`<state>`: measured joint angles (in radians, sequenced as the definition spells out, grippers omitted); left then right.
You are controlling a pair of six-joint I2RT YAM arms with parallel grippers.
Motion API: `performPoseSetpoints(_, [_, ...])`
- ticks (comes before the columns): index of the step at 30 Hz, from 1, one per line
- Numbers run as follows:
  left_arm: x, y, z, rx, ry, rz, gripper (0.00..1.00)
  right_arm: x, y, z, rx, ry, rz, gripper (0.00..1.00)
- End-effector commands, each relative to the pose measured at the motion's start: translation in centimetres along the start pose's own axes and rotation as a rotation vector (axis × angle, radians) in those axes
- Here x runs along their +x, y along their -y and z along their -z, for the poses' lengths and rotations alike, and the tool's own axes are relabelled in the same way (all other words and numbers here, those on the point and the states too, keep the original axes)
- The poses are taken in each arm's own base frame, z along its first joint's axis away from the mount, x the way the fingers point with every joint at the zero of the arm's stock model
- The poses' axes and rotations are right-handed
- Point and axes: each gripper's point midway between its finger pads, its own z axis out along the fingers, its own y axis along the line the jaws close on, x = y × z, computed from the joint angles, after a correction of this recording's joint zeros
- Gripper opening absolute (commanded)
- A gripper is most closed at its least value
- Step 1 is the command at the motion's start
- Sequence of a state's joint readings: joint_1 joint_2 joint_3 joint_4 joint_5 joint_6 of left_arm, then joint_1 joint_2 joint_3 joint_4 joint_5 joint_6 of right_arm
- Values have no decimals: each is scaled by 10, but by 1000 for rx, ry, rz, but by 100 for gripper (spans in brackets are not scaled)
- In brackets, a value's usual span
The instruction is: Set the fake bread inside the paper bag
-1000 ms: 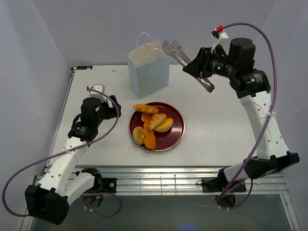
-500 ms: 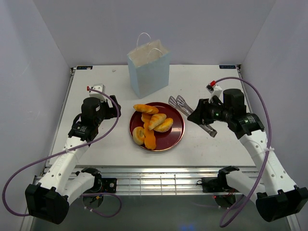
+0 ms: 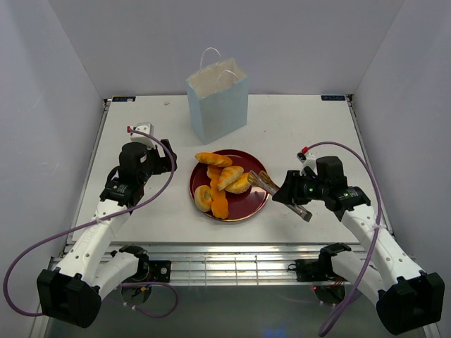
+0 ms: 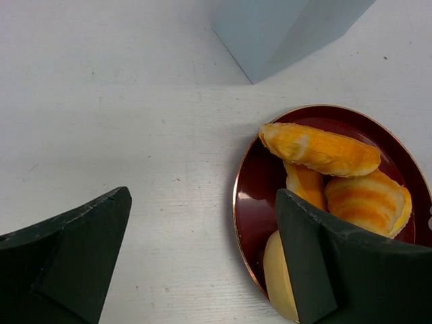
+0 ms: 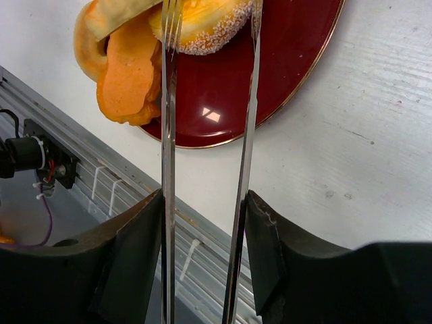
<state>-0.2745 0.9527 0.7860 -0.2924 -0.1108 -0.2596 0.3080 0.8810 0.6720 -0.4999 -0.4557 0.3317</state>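
Note:
Several golden and orange pieces of fake bread (image 3: 222,179) lie piled on a dark red plate (image 3: 262,201). The pale blue paper bag (image 3: 220,105) stands upright behind the plate, its mouth showing white inner walls. My right gripper (image 3: 290,196) is shut on a pair of metal tongs (image 3: 271,184). In the right wrist view the tongs (image 5: 167,101) stand apart, their tips on either side of a sugared roll (image 5: 209,23) on the plate (image 5: 270,74). My left gripper (image 4: 202,196) hangs open over the table, just left of the plate (image 4: 253,196) and the bread (image 4: 317,148).
The table's front edge and a metal rail (image 5: 81,175) run close under the right gripper. An orange pastry (image 5: 128,74) lies at the plate's near side. White walls close in the table on three sides.
The right arm has come down from beside the bag to the plate's right side, carrying the tongs, whose tips now reach the bread. The left arm has not moved.

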Motion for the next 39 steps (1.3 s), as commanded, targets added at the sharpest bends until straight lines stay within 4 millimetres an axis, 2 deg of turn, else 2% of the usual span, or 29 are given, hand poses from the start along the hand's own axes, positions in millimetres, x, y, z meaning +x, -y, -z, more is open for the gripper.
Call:
performPoseSetpoints(1, [-13, 4, 5, 11, 34, -3, 98, -20, -10, -1, -47, 89, 31, 55])
performPoseSetpoints(24, [-13, 6, 6, 20, 33, 0, 98, -17, 12, -23, 15, 107, -111, 59])
performPoseSetpoints(31, [-13, 7, 6, 29, 32, 0, 98, -22, 8, -30, -20, 126, -146, 60])
performPoseSetpoints(39, [-14, 8, 6, 36, 32, 0, 98, -11, 12, -38, -33, 106, -178, 61])
